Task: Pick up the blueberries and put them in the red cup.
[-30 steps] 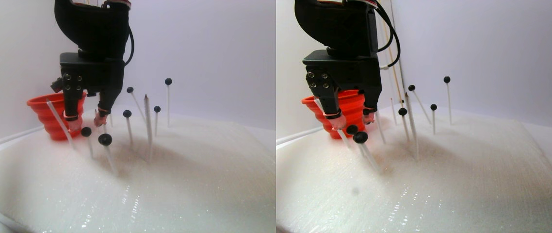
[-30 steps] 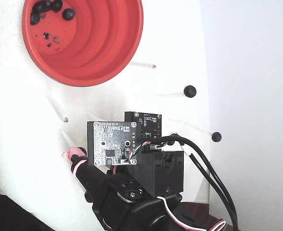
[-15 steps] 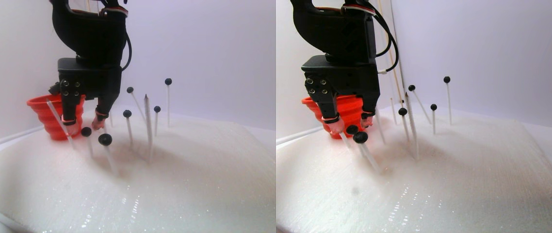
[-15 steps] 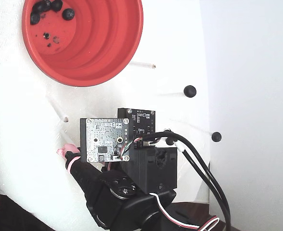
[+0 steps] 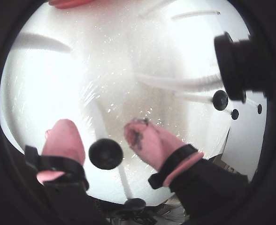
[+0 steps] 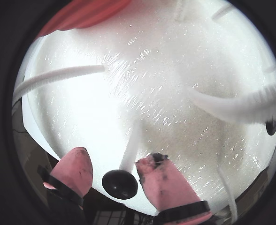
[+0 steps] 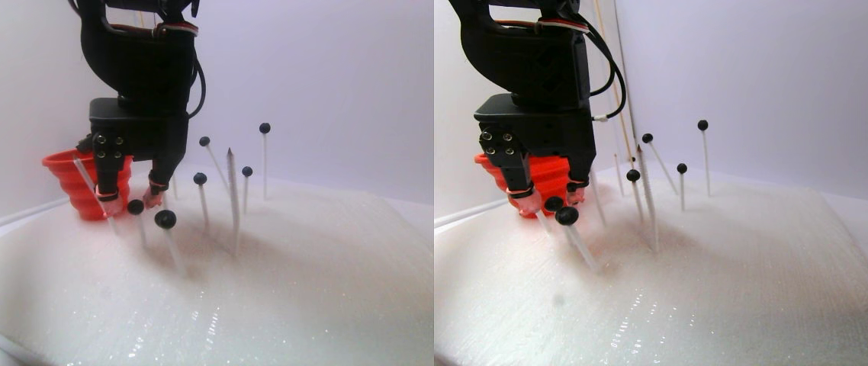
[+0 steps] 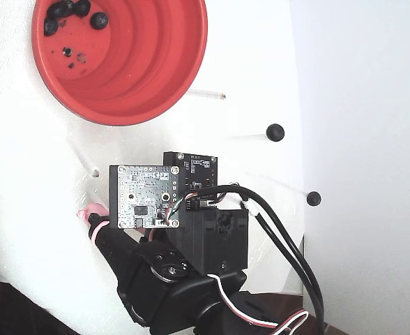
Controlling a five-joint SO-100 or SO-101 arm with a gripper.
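Red cup (image 8: 156,70) at the upper left of the fixed view, on white glittery foam (image 7: 289,290).
Blueberries (image 8: 69,10) lie inside its ribbed plastic; others top thin white sticks. The gripper (image 5: 107,143) has its pink-padded fingers (image 5: 149,140) parted around one stalked matte berry (image 5: 105,153), not touching.

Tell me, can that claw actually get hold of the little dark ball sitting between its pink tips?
Probably yes. The gripper is open, and the blueberry sits on its white stalk right between the pink fingertips with nothing between them. Both wrist views show gaps on each side, so closing should catch it.
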